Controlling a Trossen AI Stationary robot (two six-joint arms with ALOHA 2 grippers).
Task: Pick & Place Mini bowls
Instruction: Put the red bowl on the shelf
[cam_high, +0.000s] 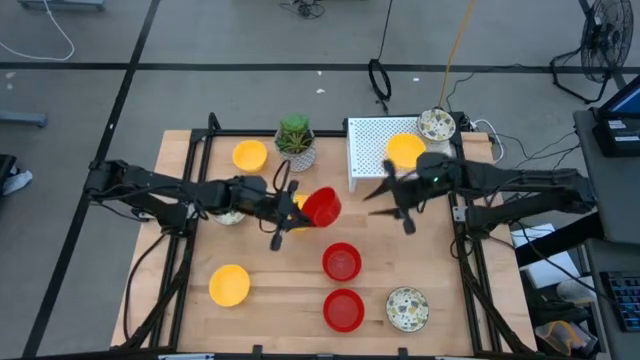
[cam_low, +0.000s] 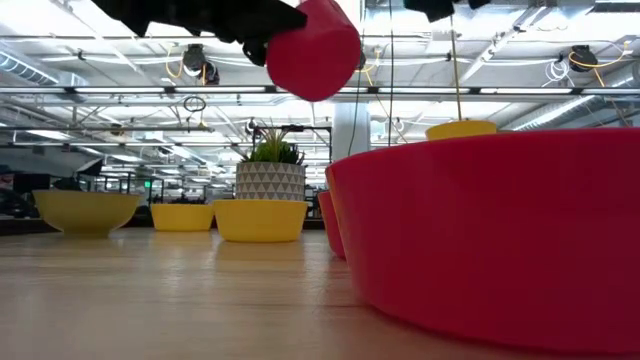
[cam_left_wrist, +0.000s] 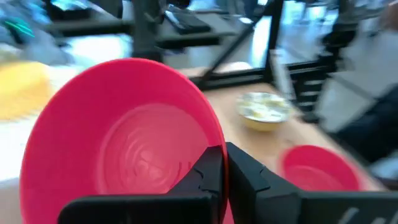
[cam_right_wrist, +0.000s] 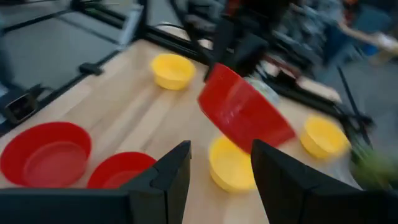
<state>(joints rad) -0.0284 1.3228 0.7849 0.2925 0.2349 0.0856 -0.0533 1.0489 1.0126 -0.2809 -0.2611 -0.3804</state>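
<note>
My left gripper is over the middle of the table, shut on a red mini bowl that also shows high in the low view. A yellow bowl sits on the table below it. My right gripper hovers open just right of the red bowl, near the white rack, touching nothing. Two more red bowls, yellow bowls and a speckled bowl rest on the table. One yellow bowl lies on the rack. My left gripper holds the red bowl by its rim, one finger inside and one outside. The fingers reach in roughly level from the table's left. The bowl is lifted clear and tipped on edge, its opening turned sideways.
A potted plant stands at the far edge beside the rack. A speckled bowl sits on the rack's back right corner, and another shows under my left arm. Bare wood lies between the rack and the near red bowls.
</note>
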